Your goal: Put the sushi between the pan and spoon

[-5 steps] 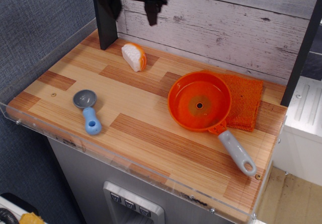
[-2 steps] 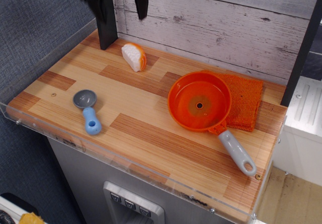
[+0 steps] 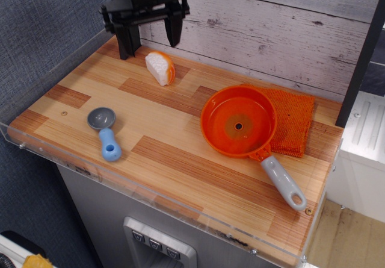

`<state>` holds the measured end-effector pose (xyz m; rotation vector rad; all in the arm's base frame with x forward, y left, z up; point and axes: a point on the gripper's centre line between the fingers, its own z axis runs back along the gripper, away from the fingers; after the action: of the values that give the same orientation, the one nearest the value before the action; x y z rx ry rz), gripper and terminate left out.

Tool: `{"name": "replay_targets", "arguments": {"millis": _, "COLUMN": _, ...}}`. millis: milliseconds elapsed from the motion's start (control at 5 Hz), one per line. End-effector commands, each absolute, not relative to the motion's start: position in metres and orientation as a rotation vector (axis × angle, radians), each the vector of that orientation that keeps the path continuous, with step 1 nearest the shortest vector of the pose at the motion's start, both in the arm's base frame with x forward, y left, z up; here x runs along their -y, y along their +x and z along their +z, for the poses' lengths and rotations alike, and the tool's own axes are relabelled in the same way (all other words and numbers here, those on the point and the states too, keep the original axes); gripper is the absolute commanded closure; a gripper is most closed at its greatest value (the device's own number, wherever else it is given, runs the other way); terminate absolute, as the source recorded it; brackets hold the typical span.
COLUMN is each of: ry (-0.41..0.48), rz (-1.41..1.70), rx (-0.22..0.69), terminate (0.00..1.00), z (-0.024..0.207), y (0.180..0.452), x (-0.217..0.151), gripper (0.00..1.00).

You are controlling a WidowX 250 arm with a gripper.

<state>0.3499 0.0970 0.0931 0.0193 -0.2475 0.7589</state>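
Nearest the camera, along the front of the wooden counter (image 3: 180, 159), the spoon (image 3: 104, 133) lies at the left with its dark grey bowl pointing away and its blue handle toward the front edge. To the right sits the orange pan (image 3: 239, 121), its grey handle running toward the front right corner. An orange woven cloth (image 3: 293, 123) lies partly under the pan's far right side. Between spoon and pan is a broad strip of bare wood, with nothing lying on it to block a placement there.

Farther back, near the rear left, the sushi (image 3: 160, 67) lies tipped on its side, white rice facing the front left and the orange salmon top turned toward the back right. Its long axis runs roughly from back left to front right.

Farthest off, against the plank wall (image 3: 271, 33), the gripper (image 3: 150, 30) hangs above the counter with its two black fingers spread wide and nothing held between them. The sushi lies below it and a little toward the camera, close to the right finger's side. The coming move looks like a descent forward and down, and the fingers would need to straddle the sushi across its narrow width. A dark post (image 3: 127, 39) stands just beside the left finger and could crowd the approach.
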Motion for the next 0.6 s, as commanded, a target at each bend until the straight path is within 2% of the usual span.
{"name": "replay_targets", "arguments": {"millis": 0, "ry": 0.017, "rz": 0.717, "rx": 0.274, "terminate": 0.00, "z": 0.080, "y": 0.380, "x": -0.100, "gripper": 0.00}}
{"name": "replay_targets", "arguments": {"millis": 400, "ry": 0.028, "rz": 0.750, "rx": 0.239, "terminate": 0.00, "z": 0.047, "y": 0.400, "x": -0.116, "gripper": 0.00}}
